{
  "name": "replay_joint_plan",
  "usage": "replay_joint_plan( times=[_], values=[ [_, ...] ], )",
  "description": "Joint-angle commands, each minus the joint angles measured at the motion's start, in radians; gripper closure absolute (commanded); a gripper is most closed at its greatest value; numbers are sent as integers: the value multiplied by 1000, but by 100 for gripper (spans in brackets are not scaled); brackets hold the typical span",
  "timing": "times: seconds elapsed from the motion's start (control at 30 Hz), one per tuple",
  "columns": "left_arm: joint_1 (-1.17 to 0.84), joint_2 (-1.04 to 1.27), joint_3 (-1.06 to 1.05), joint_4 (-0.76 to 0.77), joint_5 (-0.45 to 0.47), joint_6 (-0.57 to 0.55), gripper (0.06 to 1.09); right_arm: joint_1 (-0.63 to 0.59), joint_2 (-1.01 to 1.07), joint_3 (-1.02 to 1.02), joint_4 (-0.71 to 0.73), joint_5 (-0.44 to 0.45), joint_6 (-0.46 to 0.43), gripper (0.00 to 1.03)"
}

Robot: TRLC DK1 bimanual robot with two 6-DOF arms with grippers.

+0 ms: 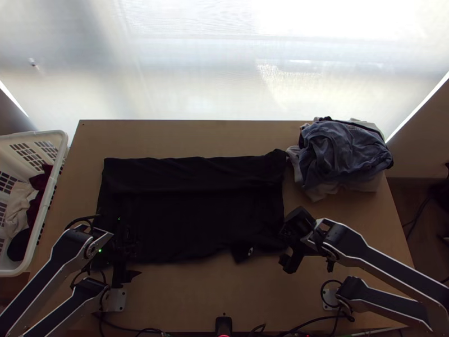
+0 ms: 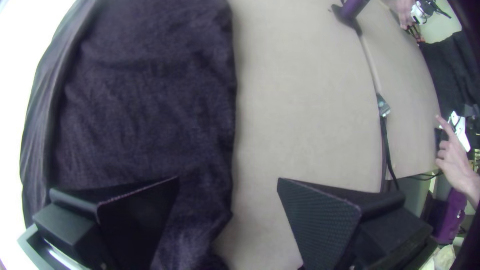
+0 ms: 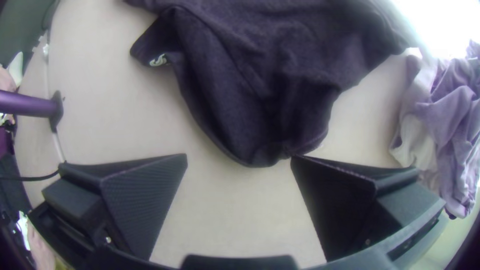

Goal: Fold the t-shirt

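The black t-shirt (image 1: 196, 213) lies spread in a wide rectangle on the table, its far part folded over in a long band. A small corner with a light mark juts out at its near edge. My left gripper (image 1: 124, 274) is at the shirt's near left corner; in the left wrist view the gripper (image 2: 228, 181) is open, one finger over the dark cloth (image 2: 145, 100) and the other over bare table. My right gripper (image 1: 287, 247) is beside the shirt's right end. Seen from its wrist, the gripper (image 3: 239, 156) stands open by a rounded end of the cloth (image 3: 260, 115).
A pile of blue and light clothes (image 1: 342, 151) lies at the table's far right, near the shirt's corner. A white basket (image 1: 42, 224) with garments stands left of the table. Cables and a dark stand (image 1: 223, 324) are at the near edge.
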Motion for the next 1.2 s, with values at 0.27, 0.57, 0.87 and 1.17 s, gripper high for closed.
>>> replay_joint_plan(
  times=[0.27,0.57,0.87,1.17],
  values=[
    [52,17,-34,35,-6,31,14,36,171,5,166,1,23,7],
    [74,17,-41,54,-6,32,30,36,210,-9,268,1,32,27],
    [77,17,-60,81,-6,2,84,36,224,-52,368,2,32,73],
    [78,-18,-104,81,-6,-17,81,38,244,-70,413,1,35,90]
  ],
)
